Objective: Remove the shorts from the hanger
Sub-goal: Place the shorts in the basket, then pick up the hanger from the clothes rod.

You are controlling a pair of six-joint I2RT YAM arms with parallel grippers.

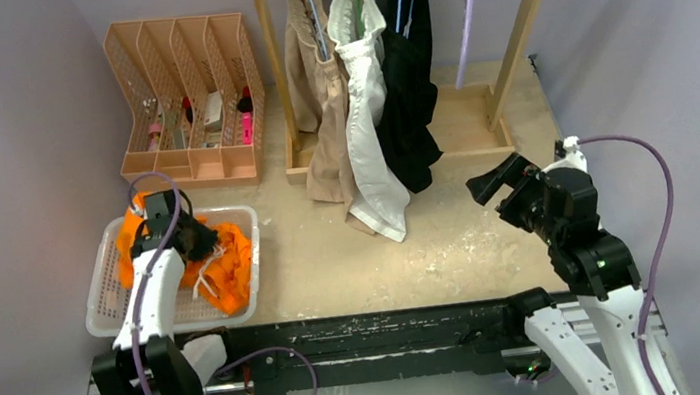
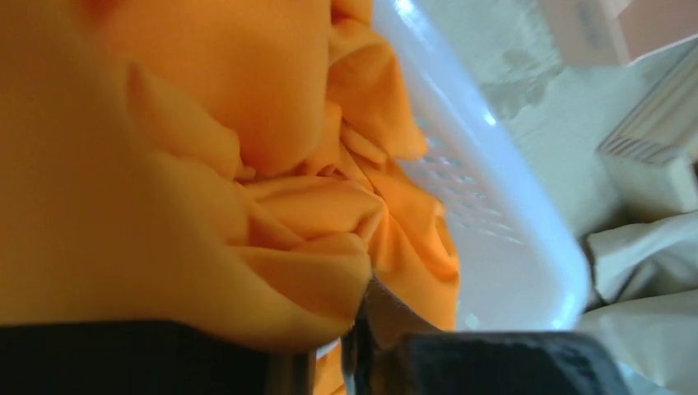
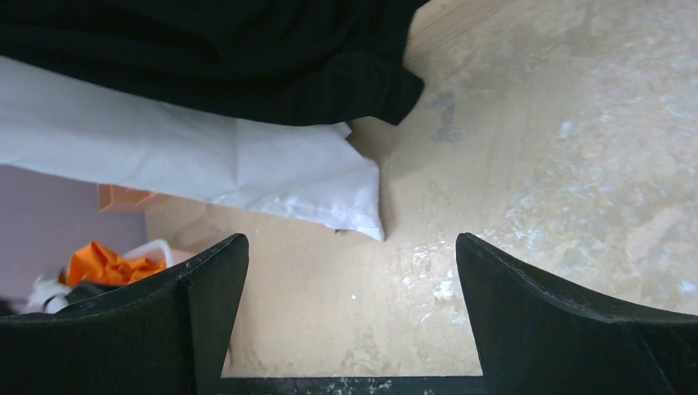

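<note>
Nothing I can read from here. The bits and pieces in the peach four-slot organizer [image 1: 181, 97] at the bench's [image 1: 334, 260] far-left corner are too small for any label to show, though a couple of them look pink.

On to containers. The white mesh basket [image 1: 103, 288] by the near-left corner has the orange shorts [image 1: 229, 268] crumpled inside, with white drawstrings trailing over the cloth. The wooden rack [image 1: 462, 118] sits at the far edge, and three pairs hang on it side by side: the beige shorts [image 1: 320, 110], the white shorts [image 1: 369, 135] and the black shorts [image 1: 412, 119]. A lavender hanger [image 1: 471, 1] hangs just right of the black pair.

The left arm [image 1: 151, 292] has its jaws down in the basket right on the orange cloth. On its wrist cam the fabric fills the view and runs down between the fingers, and they're pinching it.

The right arm's [image 1: 582, 229] jaws are spread wide near the right edge, with only bare bench between them. The white and black hems hang just beyond the tips, not touching.
</note>
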